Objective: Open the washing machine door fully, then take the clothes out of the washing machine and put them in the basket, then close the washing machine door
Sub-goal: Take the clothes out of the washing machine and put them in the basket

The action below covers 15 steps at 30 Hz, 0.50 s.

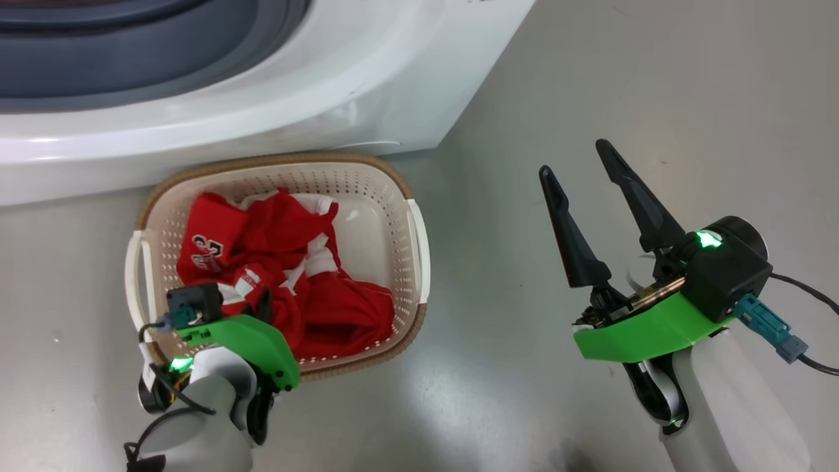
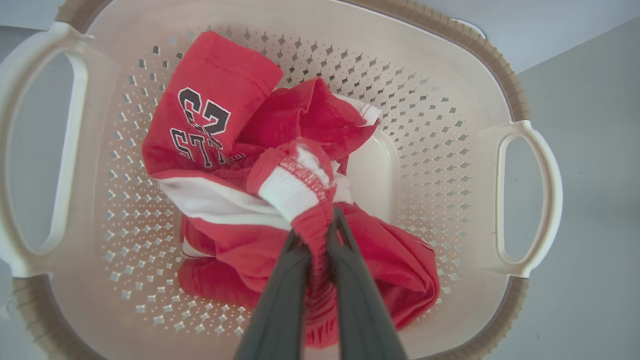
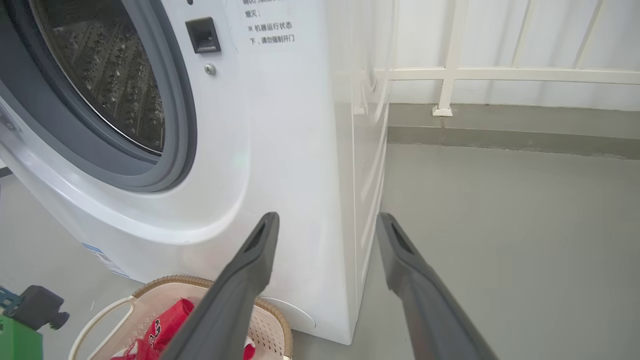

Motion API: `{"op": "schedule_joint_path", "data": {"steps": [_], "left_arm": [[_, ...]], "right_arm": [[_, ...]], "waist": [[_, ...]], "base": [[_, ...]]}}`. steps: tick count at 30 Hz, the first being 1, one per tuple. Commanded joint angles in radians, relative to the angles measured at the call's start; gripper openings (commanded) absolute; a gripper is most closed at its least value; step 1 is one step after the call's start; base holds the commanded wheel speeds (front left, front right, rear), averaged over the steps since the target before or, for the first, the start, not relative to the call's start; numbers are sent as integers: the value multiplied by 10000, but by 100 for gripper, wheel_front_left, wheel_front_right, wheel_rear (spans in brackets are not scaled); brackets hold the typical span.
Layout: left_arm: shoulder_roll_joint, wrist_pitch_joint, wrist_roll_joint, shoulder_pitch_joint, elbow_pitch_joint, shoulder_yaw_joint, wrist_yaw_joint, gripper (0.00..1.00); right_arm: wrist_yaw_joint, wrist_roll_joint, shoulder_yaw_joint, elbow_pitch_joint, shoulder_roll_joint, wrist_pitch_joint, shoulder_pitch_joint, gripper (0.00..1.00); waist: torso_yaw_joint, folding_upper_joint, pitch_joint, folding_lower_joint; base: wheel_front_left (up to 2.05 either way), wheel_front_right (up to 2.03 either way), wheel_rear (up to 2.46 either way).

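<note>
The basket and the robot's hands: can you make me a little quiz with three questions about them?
1. True or false: the left gripper is shut on the clothes inside the basket.
2. The right gripper is: A) open and holding nothing B) shut on a basket handle C) inside the drum.
3. Fill in: the basket stands on the floor in front of the white ____.
Key: 1 true; 2 A; 3 washing machine.
</note>
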<state>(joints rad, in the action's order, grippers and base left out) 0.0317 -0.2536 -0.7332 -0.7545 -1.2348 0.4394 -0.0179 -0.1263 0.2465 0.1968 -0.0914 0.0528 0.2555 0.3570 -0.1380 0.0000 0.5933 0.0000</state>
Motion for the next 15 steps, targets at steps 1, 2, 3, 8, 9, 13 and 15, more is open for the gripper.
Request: {"op": "schedule_joint_path", "data": {"steps": [1, 2, 3, 8, 9, 13, 15], "left_arm": [[185, -4, -140, -12, -48, -103, 45, 0], [185, 39, -174, -48, -110, -68, 61, 0], [185, 58, -217, -123, -200, 1, 87, 0], [185, 226, -300, -226, -361, 169, 103, 0], [185, 233, -284, -239, -382, 223, 108, 11], [185, 188, -218, -289, -428, 425, 72, 91], [185, 156, -184, -303, -434, 478, 68, 100]], "right_arm": [[-44, 105, 227, 277, -26, 63, 5, 100], [-44, 113, 231, 279, -26, 63, 11, 100], [-44, 123, 219, 278, -26, 63, 22, 100], [-44, 131, 179, 256, -26, 63, 61, 100], [-44, 137, 170, 243, -26, 63, 70, 100], [-44, 134, 113, 161, -26, 63, 84, 100], [-44, 130, 99, 139, -26, 63, 82, 100]], "waist": [[-129, 0, 168, 0], [-141, 0, 207, 0], [-149, 0, 265, 0], [-123, 0, 324, 0], [-108, 0, 320, 0], [-14, 0, 253, 0], [12, 0, 229, 0]], "base": [[0, 0, 0], [0, 0, 0], [0, 0, 0], [0, 0, 0], [0, 0, 0], [0, 0, 0], [0, 0, 0]]}}
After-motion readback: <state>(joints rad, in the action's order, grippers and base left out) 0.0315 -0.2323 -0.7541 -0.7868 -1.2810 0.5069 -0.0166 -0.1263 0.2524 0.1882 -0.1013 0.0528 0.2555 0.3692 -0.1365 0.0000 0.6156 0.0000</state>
